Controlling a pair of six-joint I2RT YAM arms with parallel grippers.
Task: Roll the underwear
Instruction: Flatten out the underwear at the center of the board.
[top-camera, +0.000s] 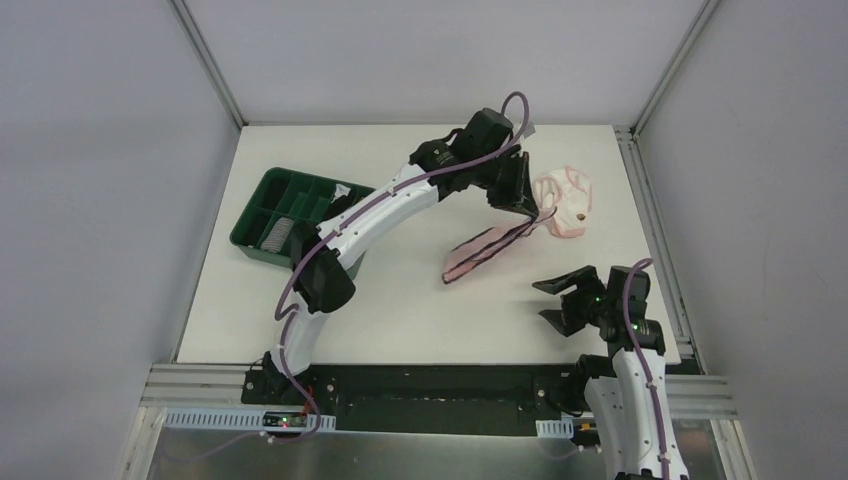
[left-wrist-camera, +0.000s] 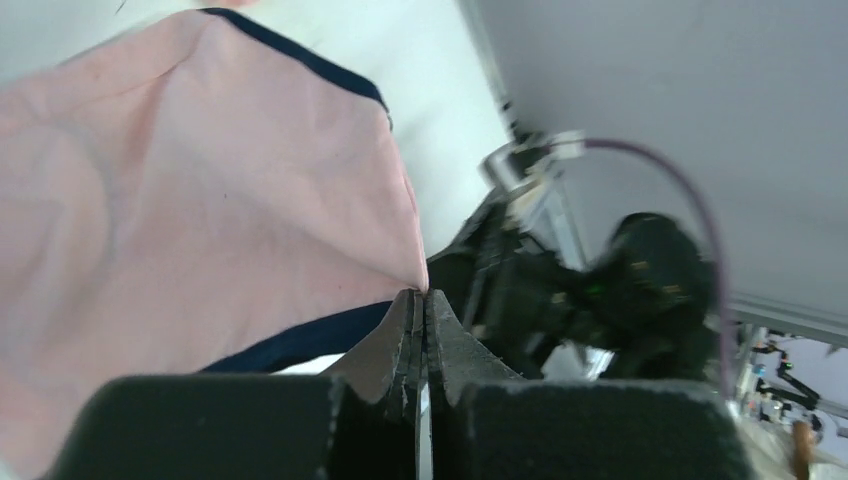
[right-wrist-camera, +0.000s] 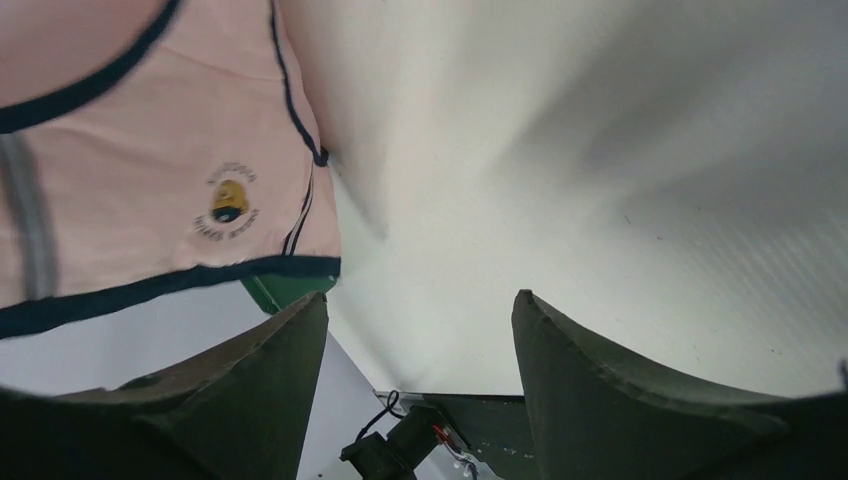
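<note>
The pink underwear with dark navy edging (top-camera: 482, 252) is lifted by one corner and slopes down to the table. My left gripper (top-camera: 533, 214) is shut on that corner; in the left wrist view the fabric (left-wrist-camera: 200, 190) fans out from the pinched tip at the gripper (left-wrist-camera: 422, 294). A paler pink-white underwear (top-camera: 566, 198) lies crumpled just right of it on the table. My right gripper (top-camera: 551, 300) stands open near the front right, below the lifted piece, holding nothing. In its own view the gripper (right-wrist-camera: 420, 302) is open, with the navy-edged underwear (right-wrist-camera: 150, 170) and its small printed logo at the upper left.
A dark green compartment tray (top-camera: 262, 238) holding rolled cloths sits at the table's left, under the left arm's forearm (top-camera: 372, 212). A corner of the tray (right-wrist-camera: 285, 291) shows in the right wrist view. Metal frame rails border the white table (top-camera: 400, 310).
</note>
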